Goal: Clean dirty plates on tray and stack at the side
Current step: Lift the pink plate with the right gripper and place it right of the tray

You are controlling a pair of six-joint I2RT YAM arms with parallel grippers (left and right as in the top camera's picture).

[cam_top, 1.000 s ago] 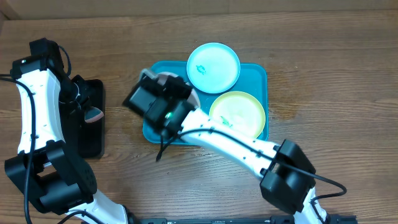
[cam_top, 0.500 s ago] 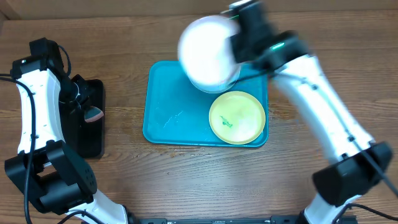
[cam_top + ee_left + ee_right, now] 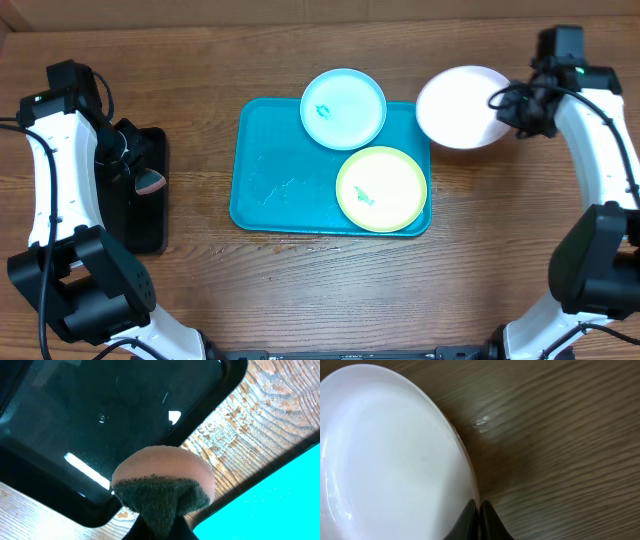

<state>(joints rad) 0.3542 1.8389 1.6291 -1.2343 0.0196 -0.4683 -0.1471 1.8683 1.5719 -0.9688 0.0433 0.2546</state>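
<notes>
The white plate (image 3: 462, 106) hangs over the bare wood right of the turquoise tray (image 3: 275, 180). My right gripper (image 3: 508, 103) is shut on its right rim; the wrist view shows the fingertips (image 3: 479, 510) pinching the plate's edge (image 3: 385, 455). The pale blue plate (image 3: 343, 108) lies on the tray's far edge with a teal smear. The yellow-green plate (image 3: 381, 188) lies on the tray's right part with a green smear. My left gripper (image 3: 140, 178) is shut on a pink and dark green sponge (image 3: 162, 485) above the black tray (image 3: 100, 425).
The black tray (image 3: 140, 215) lies left of the turquoise tray, whose corner shows in the left wrist view (image 3: 280, 505). A cardboard wall runs along the table's far edge.
My right arm has lifted the white plate off the tray's left part and swung it up and across to the right, beyond the tray. The left arm has not moved.
</notes>
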